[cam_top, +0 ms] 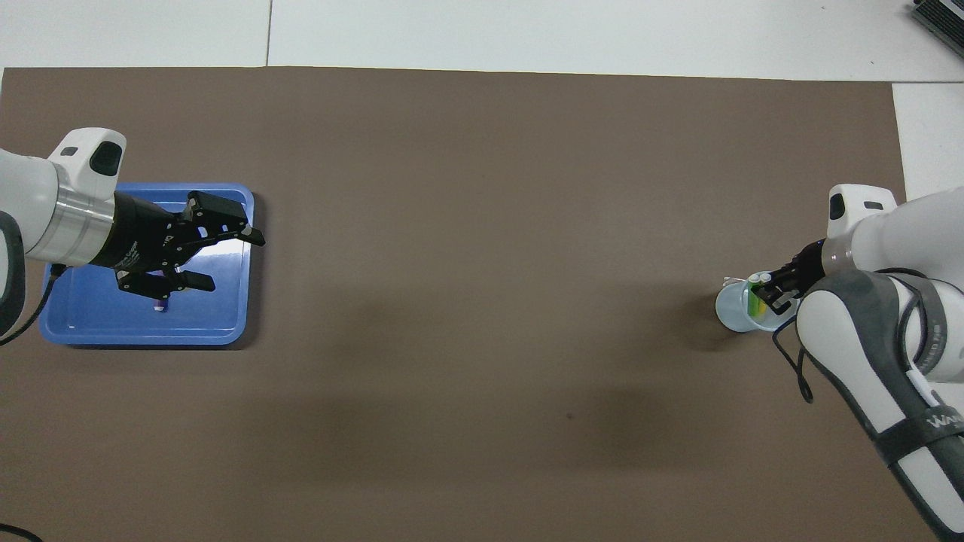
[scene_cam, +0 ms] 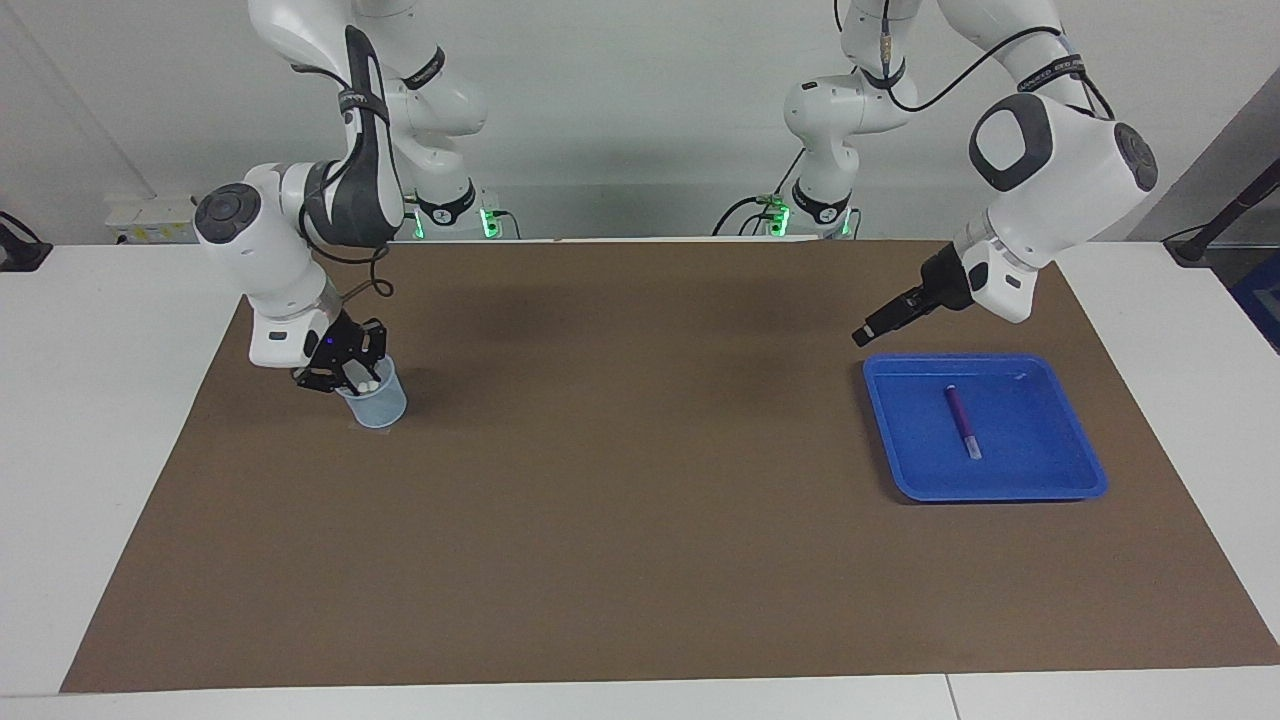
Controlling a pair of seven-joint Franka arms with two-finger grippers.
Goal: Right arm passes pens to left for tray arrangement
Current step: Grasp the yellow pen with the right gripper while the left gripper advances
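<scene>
The blue tray (scene_cam: 1040,440) lies toward the left arm's end of the table. A purple pen (scene_cam: 962,420) lies in it. In the overhead view the tray (cam_top: 90,316) is partly covered by the left arm, and only the tip of the purple pen (cam_top: 158,306) shows. My left gripper (scene_cam: 865,335) is open and empty, in the air over the tray's corner (cam_top: 235,263). My right gripper (scene_cam: 345,375) is at the mouth of a pale blue cup (scene_cam: 383,408). The green and yellow pens (cam_top: 755,301) stand in the cup, whitish ends up.
A brown mat (scene_cam: 640,520) covers most of the white table. The cup (cam_top: 732,312) stands toward the right arm's end of the table, about as far from the robots as the tray.
</scene>
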